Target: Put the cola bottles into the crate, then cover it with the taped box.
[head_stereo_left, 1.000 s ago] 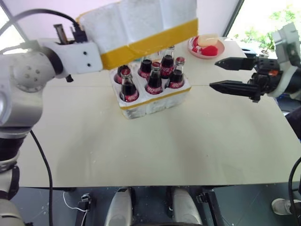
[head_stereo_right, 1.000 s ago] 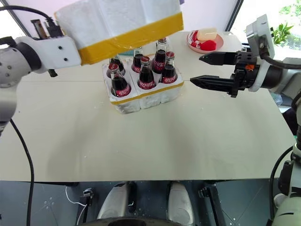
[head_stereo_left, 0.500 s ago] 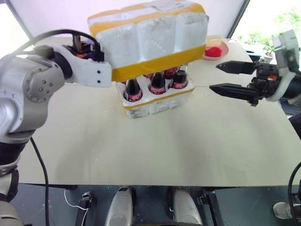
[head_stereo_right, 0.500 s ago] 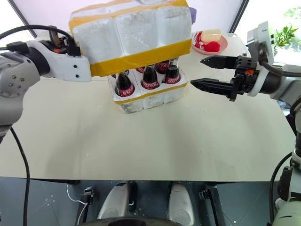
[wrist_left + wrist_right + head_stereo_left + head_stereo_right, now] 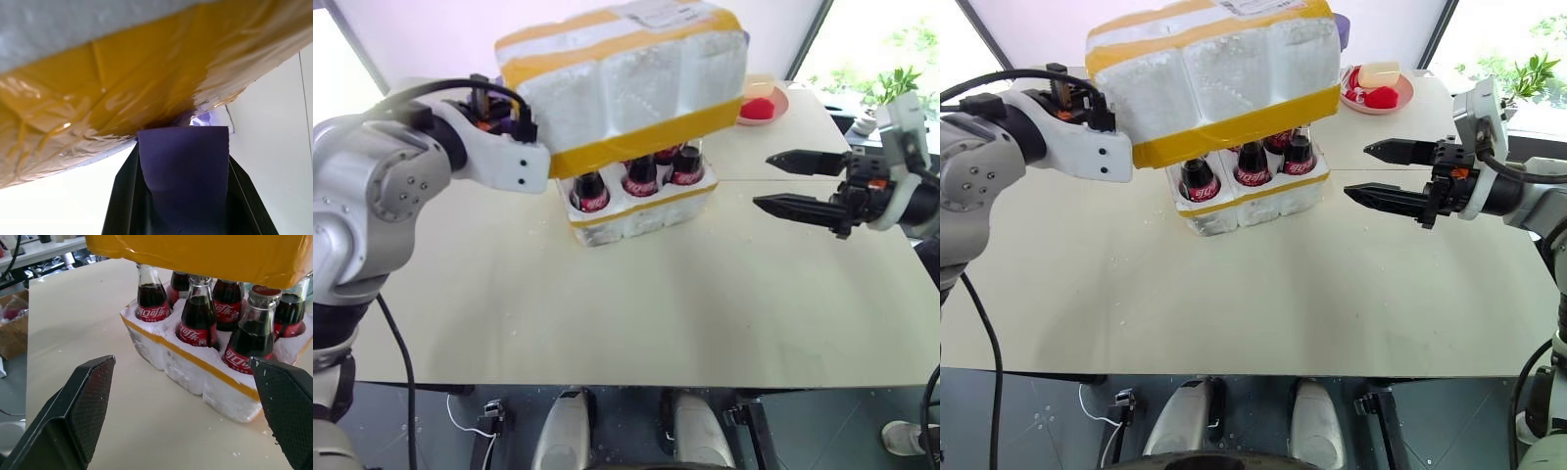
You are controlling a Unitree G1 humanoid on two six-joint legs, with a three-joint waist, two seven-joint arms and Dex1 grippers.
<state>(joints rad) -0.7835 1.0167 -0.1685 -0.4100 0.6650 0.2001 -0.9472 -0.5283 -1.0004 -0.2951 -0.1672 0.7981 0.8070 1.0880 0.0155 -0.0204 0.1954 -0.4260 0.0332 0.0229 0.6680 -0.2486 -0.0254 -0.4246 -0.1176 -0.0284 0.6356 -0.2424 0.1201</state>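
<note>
- While the taped box (image 5: 622,83) is clamped at its lower left corner by the left gripper (image 5: 530,132), upper centre of the left eye view, it hangs tilted over the cola bottles (image 5: 631,176) in the crate (image 5: 641,211); judged best levelled, then lowered straight.
- Right eye view: the right gripper (image 5: 1386,173), mid right, is spread and empty; the bottle caps are hidden by the box.
- Left wrist view: the grip point is masked by yellow tape and a purple pad.
- Right wrist view: six bottles are seated; the box is cut off at the top.
</note>
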